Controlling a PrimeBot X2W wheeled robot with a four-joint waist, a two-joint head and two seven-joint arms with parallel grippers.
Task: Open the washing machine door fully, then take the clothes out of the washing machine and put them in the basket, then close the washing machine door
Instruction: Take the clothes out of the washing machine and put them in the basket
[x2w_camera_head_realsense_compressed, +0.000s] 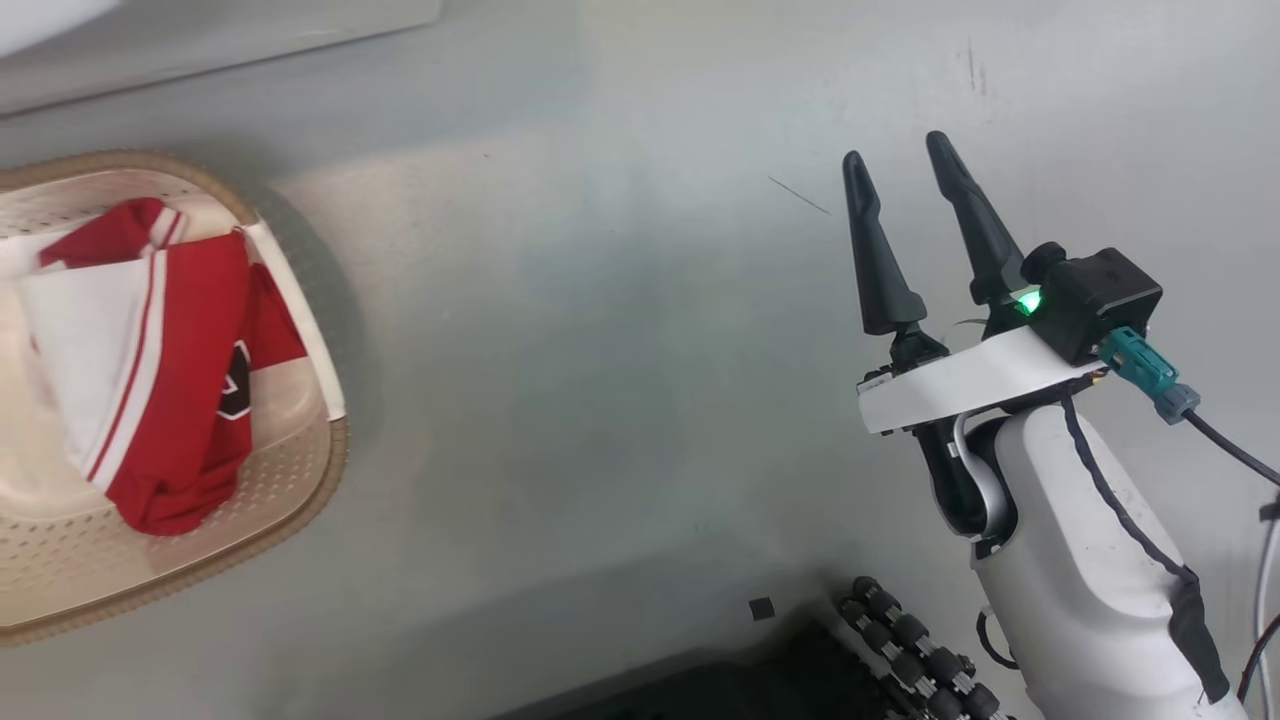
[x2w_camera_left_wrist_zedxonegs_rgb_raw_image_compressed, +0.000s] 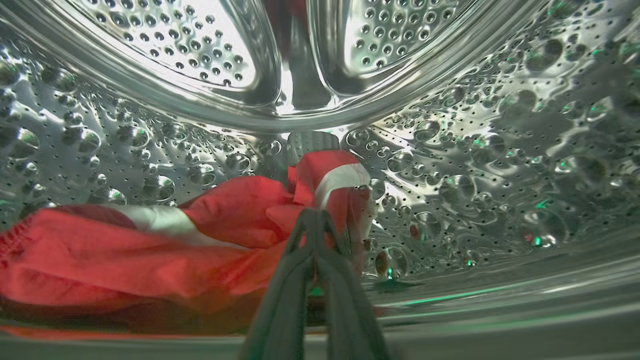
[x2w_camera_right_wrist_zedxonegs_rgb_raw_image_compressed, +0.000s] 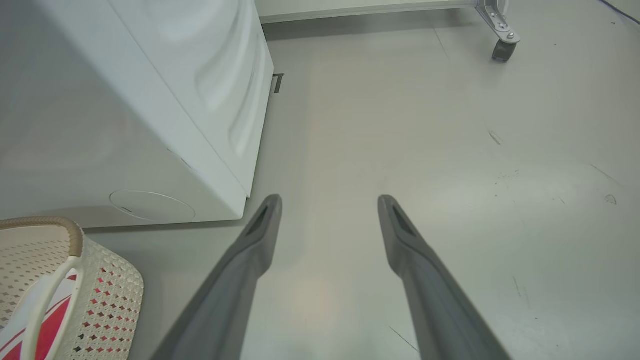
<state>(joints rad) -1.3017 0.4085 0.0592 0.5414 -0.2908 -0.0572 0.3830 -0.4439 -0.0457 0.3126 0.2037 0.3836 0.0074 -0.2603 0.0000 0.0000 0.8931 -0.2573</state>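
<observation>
Left jaws pinched on red clothes inside drum, right jaws wide apart, empty

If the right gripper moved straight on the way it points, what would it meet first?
Probably the bare floor: the open right gripper aims at it, with the washing machine off to one side.

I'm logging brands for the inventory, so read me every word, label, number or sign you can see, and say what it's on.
Nothing legible.
Dark emblem on the clothes in the basket: a pale mark, too blurred to read.
Washing machine side and its round cover: no lettering visible.
</observation>
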